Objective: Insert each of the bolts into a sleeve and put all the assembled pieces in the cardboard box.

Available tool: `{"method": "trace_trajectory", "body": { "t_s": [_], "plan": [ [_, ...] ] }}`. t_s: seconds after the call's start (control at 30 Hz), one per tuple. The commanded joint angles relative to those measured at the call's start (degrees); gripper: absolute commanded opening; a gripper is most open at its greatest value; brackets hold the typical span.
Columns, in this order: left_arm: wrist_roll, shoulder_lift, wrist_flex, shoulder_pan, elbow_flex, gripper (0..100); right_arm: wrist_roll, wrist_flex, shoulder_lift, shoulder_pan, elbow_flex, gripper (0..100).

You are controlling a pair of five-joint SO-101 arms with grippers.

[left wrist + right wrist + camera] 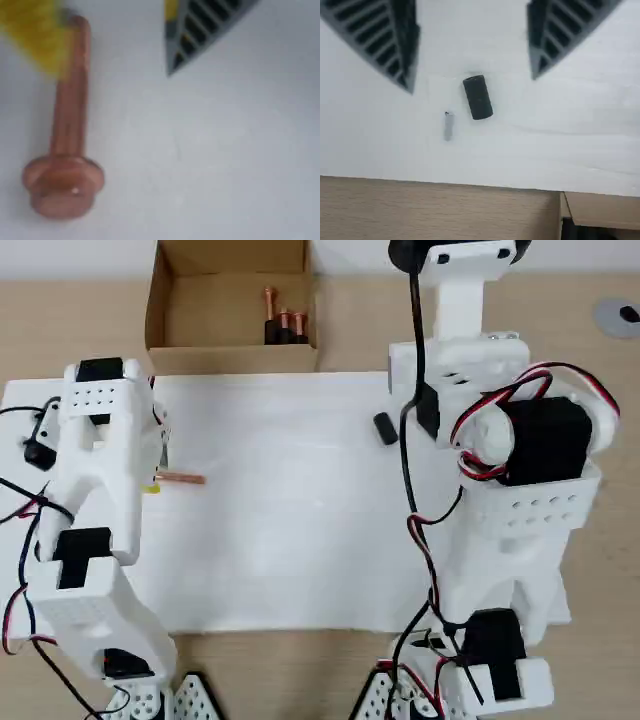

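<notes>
Bolt of copper-coloured metal point(70, 125), with a round flanged head, lies flat on the white foam mat point(300, 520) near its left edge. The left gripper point(112, 70) hangs low over it with its pincer apart. The yellow-tipped finger point(40, 35) sits right at the plain end of the shaft. The grey ribbed finger point(200, 30) stands off to the other side, so the bolt is not yet between the two.

Well apart from it, across the mat, lies the short black cylindrical sleeve point(478, 97), also on its side. The right gripper point(472, 82) hovers above it with its dark ribbed fingers spread wide.

At the far side of the mat sits the open brown cardboard box point(160, 310), which holds three assembled pieces point(284, 325) in one corner. This pair looks to be the last.

The step in hand appears to be the pick-up of both parts. The left gripper would do well to shift sideways until the shaft lies midway between its fingers. It should then close across the shaft near the head, leaving the plain end free to enter the sleeve. A one-sided touch would likely roll the round shaft away. The right gripper should grip the sleeve by its curved sides and keep the bore unblocked.
</notes>
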Motion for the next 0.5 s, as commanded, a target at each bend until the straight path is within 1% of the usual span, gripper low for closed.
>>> {"method": "trace_trajectory", "body": {
  "t_s": [0.0,0.1,0.23,0.37,0.47],
  "plan": [
    [2.29,-0.31,-0.62,0.53,-0.09,34,0.35,0.79,-1.63,-0.92,0.13,18.5],
    [2.2,-0.31,-0.79,0.53,-0.09,35,0.35,0.79,-1.63,-0.92,0.13,18.5],
    [1.23,0.48,-5.45,-0.79,2.29,34,0.35,0.79,-1.63,-0.92,0.13,18.5],
    [-4.66,3.65,-10.73,-2.55,4.66,32,0.35,0.79,-1.63,-0.92,0.13,18.5],
    [-6.59,6.81,-13.1,-4.13,4.75,30,0.35,0.79,-1.63,-0.92,0.13,18.5]
  ]
}}
